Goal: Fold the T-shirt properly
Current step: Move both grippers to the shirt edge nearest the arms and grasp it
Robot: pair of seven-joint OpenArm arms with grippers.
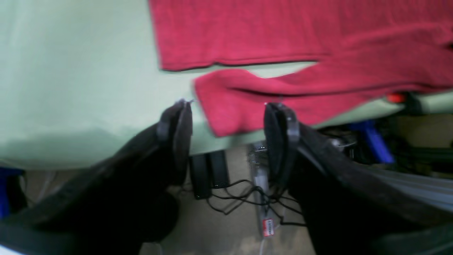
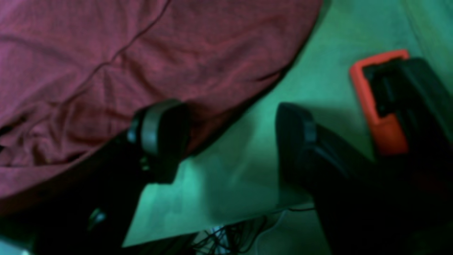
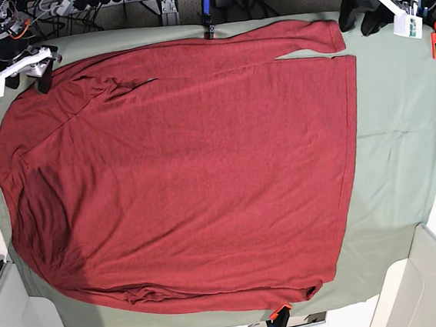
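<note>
On the green cloth (image 3: 399,115): T-shirt (image 3: 188,174), spread flat, one sleeve (image 1: 283,95) along the far edge. Left gripper (image 1: 228,120) spread, empty, at the cuff; right gripper (image 2: 226,138) spread, empty, one finger over the shirt's edge; advise pinching cuff and shoulder low, lifting both evenly. Base view alone shows the whole layout; wrist views alone show the jaws' gaps.
</note>
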